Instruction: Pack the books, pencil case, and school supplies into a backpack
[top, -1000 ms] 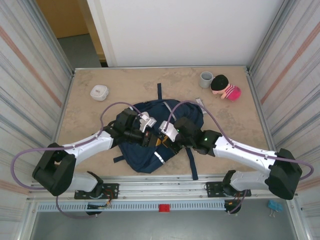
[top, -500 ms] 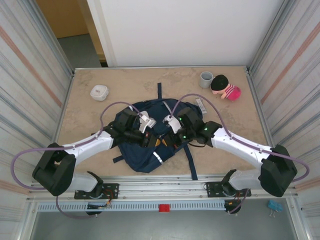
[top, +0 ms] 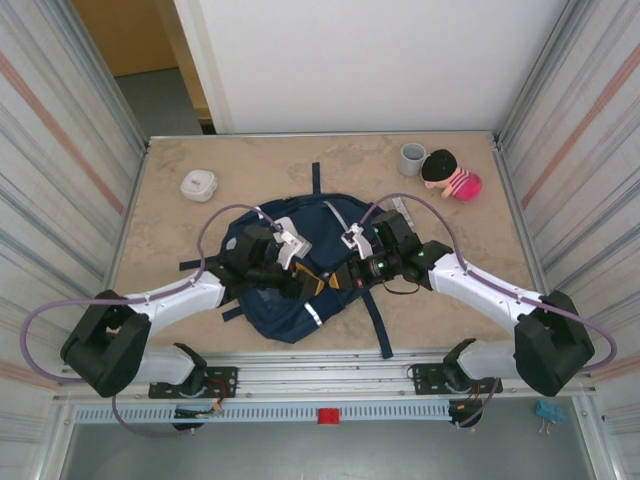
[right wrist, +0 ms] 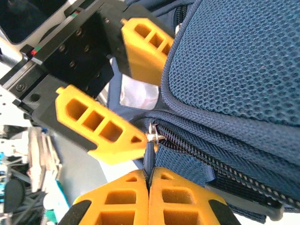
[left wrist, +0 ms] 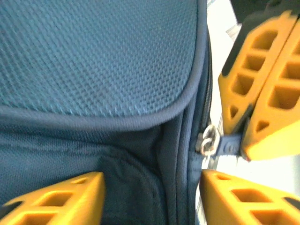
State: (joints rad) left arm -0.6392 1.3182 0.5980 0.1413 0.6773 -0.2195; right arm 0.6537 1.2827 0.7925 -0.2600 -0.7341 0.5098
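Backpack (top: 285,315) laid at centre of table (top: 160,225), reached by both arms. Left gripper (left wrist: 152,180): jaws spread wide, nothing clamped; navy fabric and zip seam straddled between fingers. Zipper pull (right wrist: 149,157) drawn out from slider at backpack edge. Right gripper (right wrist: 149,174): fingers pressed fully together, zipper pull pinched between tips, just beside left gripper's finger.

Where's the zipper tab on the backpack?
In the right wrist view, the zipper tab sits low centre, pinched by the shut right gripper, beside the open left gripper.
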